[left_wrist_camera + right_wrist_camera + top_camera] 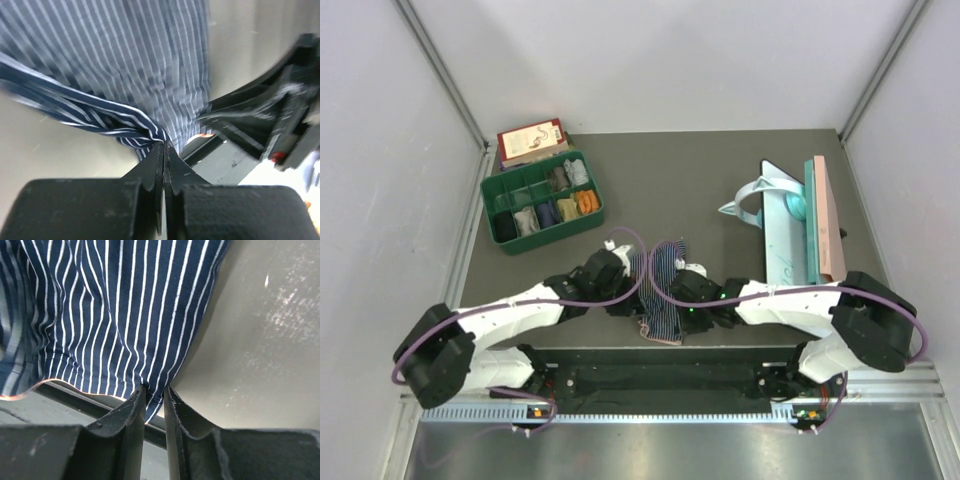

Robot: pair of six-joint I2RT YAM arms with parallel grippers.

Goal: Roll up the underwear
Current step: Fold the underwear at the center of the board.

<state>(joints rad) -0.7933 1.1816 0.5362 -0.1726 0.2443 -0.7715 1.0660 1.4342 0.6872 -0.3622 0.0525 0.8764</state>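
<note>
Clamps a bunched fold of underwear (665, 288) in left gripper (164, 145), fingers pressed together on it; nips its orange-edged hem in right gripper (154, 392). Dark blue, thin white stripes, rumpled, at near edge of table (720, 170) between both grippers.

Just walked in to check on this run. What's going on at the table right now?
Both robot arms are handling the striped underwear, which sits bunched between them near the front edge of the table. The left gripper is pinched shut on a fold of it, and the right gripper is closed on its edge. It is not rolled yet. A green tray holding small bundles sits at the back left.
</note>
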